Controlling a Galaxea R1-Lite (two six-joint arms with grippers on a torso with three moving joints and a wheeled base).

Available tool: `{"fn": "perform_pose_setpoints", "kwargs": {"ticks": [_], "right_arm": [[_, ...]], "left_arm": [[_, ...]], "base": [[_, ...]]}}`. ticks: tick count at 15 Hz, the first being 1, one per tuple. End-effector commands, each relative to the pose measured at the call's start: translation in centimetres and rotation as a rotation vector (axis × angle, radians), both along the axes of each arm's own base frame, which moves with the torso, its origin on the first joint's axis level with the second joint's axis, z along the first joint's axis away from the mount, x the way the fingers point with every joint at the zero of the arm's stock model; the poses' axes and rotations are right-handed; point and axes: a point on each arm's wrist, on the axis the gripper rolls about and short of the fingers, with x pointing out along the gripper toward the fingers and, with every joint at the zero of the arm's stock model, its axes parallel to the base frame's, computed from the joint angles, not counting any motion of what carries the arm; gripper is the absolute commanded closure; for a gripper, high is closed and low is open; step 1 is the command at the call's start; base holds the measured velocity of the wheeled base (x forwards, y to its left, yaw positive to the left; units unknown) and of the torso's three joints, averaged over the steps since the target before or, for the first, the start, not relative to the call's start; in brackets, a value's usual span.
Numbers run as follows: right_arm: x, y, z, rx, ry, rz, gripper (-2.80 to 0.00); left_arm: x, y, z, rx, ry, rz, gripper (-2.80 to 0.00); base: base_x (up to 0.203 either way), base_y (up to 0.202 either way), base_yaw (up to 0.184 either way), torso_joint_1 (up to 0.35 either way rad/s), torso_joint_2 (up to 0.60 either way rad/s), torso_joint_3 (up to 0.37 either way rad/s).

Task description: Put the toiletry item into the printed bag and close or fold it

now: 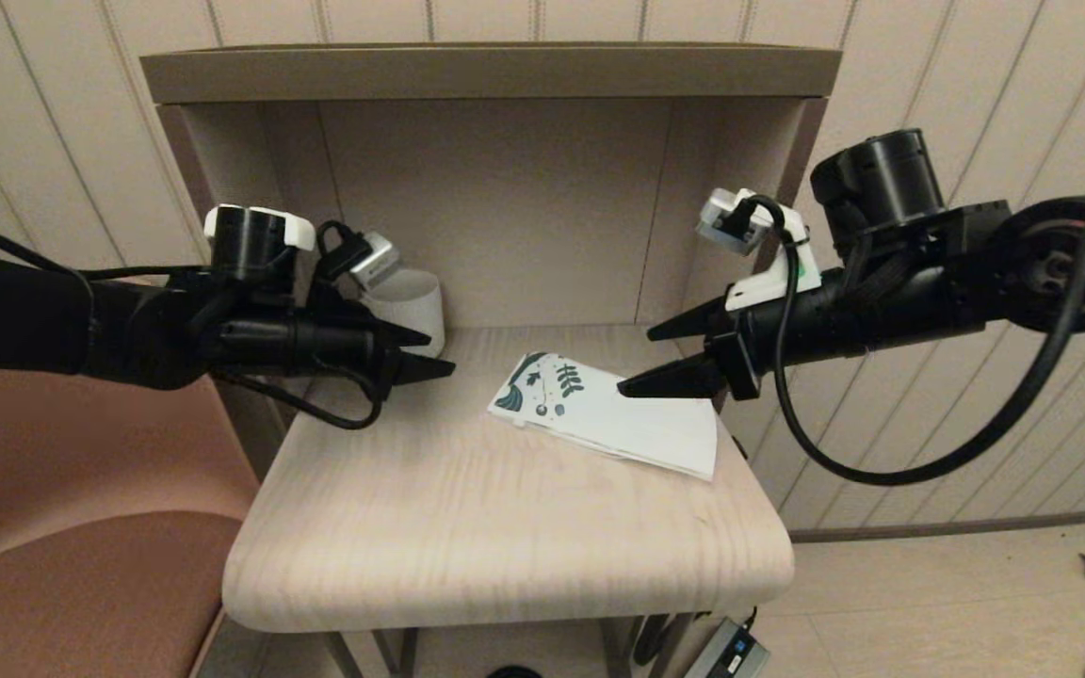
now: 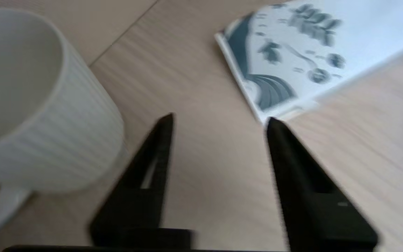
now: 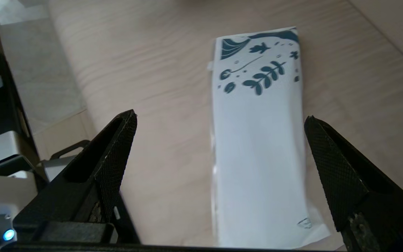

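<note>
The printed bag [image 1: 608, 414] lies flat on the wooden table [image 1: 467, 508], right of centre. It is folded over: its teal-printed end points toward the back left and a plain white side faces up. My right gripper [image 1: 637, 363] hovers open just above the bag's plain right end, and the bag [image 3: 257, 140] runs lengthwise between its fingers [image 3: 117, 154]. My left gripper [image 1: 439, 353] is open too, above bare wood between the mug and the bag [image 2: 292, 59], holding nothing. The white tube is not visible in any view.
A white ribbed mug [image 1: 411, 301] stands at the back left, close beside my left gripper [image 2: 219, 119]. Alcove walls [image 1: 505, 207] enclose the table's back and sides. A pink seat [image 1: 81, 565] is on the left. A power adapter [image 1: 731, 650] lies on the floor.
</note>
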Motion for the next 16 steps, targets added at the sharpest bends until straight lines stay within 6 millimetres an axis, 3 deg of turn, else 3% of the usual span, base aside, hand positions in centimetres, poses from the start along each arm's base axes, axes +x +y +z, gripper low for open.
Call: {"fn": "perform_pose_setpoints", "kwargs": {"ticks": [1,3,6,9,13,16], "right_arm": [[-0.8,-0.1,0.5,0.005,-0.011,0.008,-2.80],[-1.5,-0.4,0.6,0.004,-0.006,0.007,-2.80],[-2.6,-1.0,0.3,0.000,0.006,0.000,-2.80],[-4.6,-1.8,0.5,0.001,0.006,-0.001,-2.80],[-9.1,-4.9,1.5,0.030,-0.013,-0.074,-2.80],[-13.9,-8.7,2.6,0.067,-0.058,-0.296,-2.80]], "left_arm": [[-1.8,0.4,1.2,-0.012,-0.033,-0.006,0.00],[-3.0,-0.9,1.1,-0.012,-0.022,-0.051,0.00],[-6.7,-1.6,1.8,-0.016,-0.015,-0.106,0.00],[-12.0,-1.7,2.1,-0.022,-0.008,-0.175,0.00],[-19.3,1.5,4.5,-0.085,-0.083,-0.108,0.00],[-25.7,5.3,5.9,-0.150,-0.206,0.088,0.00]], "base": [[0.000,0.000,0.000,0.000,0.00,0.000],[0.000,0.000,0.000,0.000,0.00,0.000],[0.000,0.000,0.000,0.000,0.00,0.000],[0.000,0.000,0.000,0.000,0.00,0.000],[0.000,0.000,0.000,0.000,0.00,0.000],[0.000,0.000,0.000,0.000,0.00,0.000]]}}
